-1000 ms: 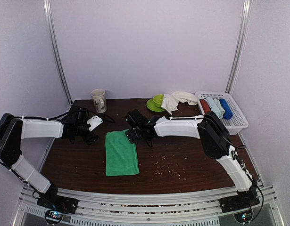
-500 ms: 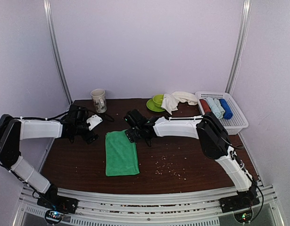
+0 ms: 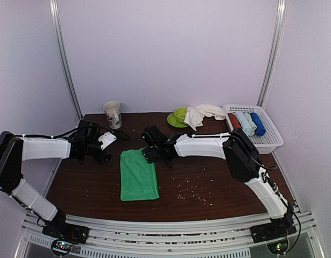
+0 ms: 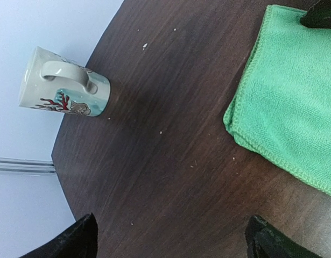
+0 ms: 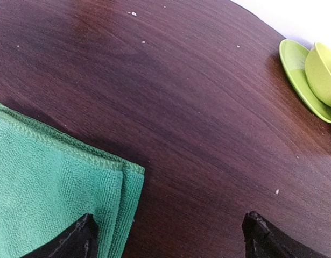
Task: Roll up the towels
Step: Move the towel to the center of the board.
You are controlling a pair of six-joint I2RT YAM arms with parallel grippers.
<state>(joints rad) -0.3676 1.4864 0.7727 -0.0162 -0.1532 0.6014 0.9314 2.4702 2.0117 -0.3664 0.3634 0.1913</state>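
Top: green towel (image 3: 138, 175) lies folded flat mid-table (image 3: 219, 177). Cream towel (image 3: 202, 114) is bunched at the back beside a green cup (image 3: 180, 114). Mug (image 3: 112, 114) back left, basket (image 3: 273, 141) with three rolls at right. Left gripper (image 3: 104, 149) sits just left of the green towel, right gripper (image 3: 150, 146) at its far right corner. Left wrist: left gripper (image 4: 173, 242) fingers wide apart over bare table; mug (image 4: 65, 91) shows a red coral print; green towel (image 4: 294, 107) corner at right. Right wrist: right gripper (image 5: 165, 242) spread wide, one finger over the green towel (image 5: 52, 188) corner, the other over bare wood; cup (image 5: 322, 72) on saucer (image 5: 297, 75).
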